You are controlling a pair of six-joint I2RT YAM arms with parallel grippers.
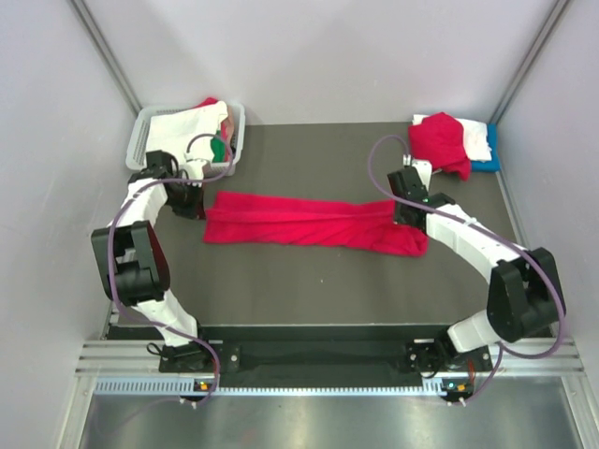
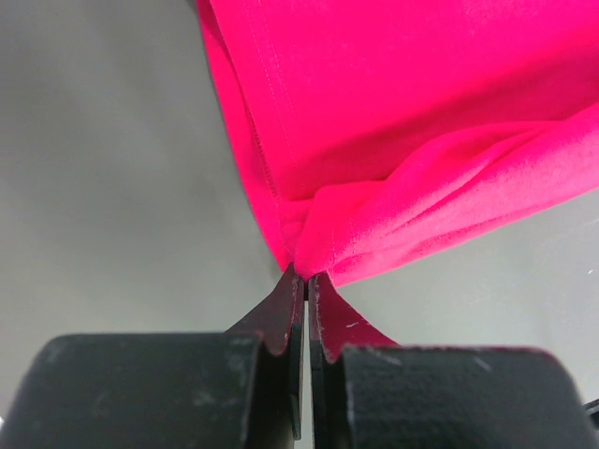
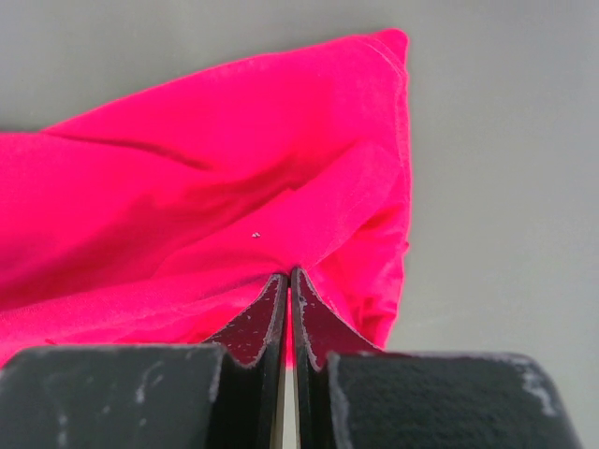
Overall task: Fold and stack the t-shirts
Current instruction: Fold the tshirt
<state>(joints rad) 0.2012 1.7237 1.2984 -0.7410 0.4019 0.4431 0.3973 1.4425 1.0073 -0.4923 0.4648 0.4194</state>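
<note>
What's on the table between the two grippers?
One red t-shirt, stretched from the left gripper to the right gripper; the top external view shows it.

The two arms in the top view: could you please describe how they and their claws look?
The left arm and right arm have white link shells between black joint housings, and a purple-grey cable loops along each. The left claw and right claw are matte black, with two flat fingers tapering to thin, scuffed tips.

The stretched red t-shirt (image 1: 309, 223) lies long and wrinkled centrally; the crumpled red t-shirt (image 1: 440, 142) tops folded white and blue t-shirts (image 1: 478, 142).
</note>
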